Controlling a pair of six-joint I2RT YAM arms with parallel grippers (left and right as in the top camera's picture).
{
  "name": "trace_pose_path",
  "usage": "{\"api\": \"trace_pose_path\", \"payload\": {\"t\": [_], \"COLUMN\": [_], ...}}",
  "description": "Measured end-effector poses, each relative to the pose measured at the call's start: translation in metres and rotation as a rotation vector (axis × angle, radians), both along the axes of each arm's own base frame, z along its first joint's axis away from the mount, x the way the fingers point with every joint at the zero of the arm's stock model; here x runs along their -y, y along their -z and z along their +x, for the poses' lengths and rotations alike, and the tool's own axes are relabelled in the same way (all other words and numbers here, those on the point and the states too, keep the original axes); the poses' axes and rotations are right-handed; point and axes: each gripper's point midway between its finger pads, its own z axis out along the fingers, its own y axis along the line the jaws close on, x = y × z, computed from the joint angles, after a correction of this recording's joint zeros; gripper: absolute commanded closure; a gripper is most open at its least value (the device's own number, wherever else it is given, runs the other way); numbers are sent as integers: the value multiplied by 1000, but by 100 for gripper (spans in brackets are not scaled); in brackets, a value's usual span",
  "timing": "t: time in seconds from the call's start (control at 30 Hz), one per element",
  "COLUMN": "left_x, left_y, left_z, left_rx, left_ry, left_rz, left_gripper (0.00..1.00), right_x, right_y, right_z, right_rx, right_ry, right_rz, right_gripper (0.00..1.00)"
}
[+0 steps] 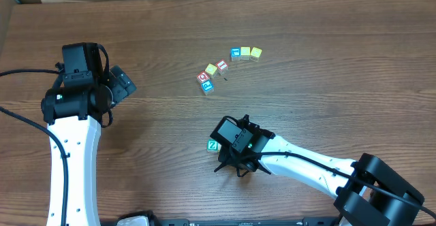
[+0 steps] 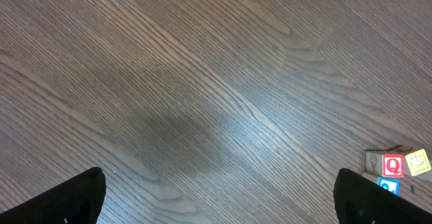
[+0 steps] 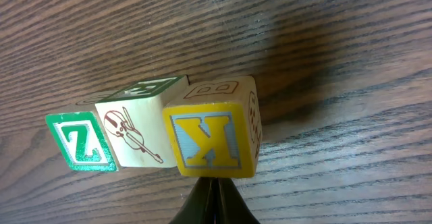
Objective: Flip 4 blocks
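The left gripper (image 2: 217,183) is held spread wide; the right gripper (image 3: 214,183) is closed on nothing at lower centre, just below the yellow K block (image 3: 210,140).

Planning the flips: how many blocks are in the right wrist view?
3, side by side: green Z block at left, violin block in the middle, yellow K block at right, ahead of the shut right fingers. Others may hide behind.

Ten lettered cubes (image 1: 212,145) lie on the bench (image 1: 340,83): a row of three (image 1: 245,52), a cluster of four (image 1: 211,69), a trio (image 3: 138,140) side by side. Two arms: left arm (image 1: 71,151), right arm (image 1: 306,168).
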Motion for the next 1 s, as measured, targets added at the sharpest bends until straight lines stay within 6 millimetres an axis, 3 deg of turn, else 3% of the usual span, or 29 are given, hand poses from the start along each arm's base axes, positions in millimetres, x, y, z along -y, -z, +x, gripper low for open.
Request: {"api": "trace_pose_path", "payload": {"t": [0.43, 0.67, 0.83, 1.0], "left_x": [0, 0, 0, 0], "left_y": [0, 0, 0, 0], "left_z": [0, 0, 0, 0], "left_rx": [0, 0, 0, 0], "left_ry": [0, 0, 0, 0], "left_rz": [0, 0, 0, 0], "left_gripper": [0, 0, 0, 0], "right_x": [-1, -3, -26, -41], "right_y": [0, -8, -49, -91], "right_z": [2, -3, 21, 69], "right_rx": [9, -4, 64, 211], "right_ry": [-3, -101, -190, -210], "right_rz": [2, -14, 33, 103], "right_gripper": [96, 96, 96, 96]}}
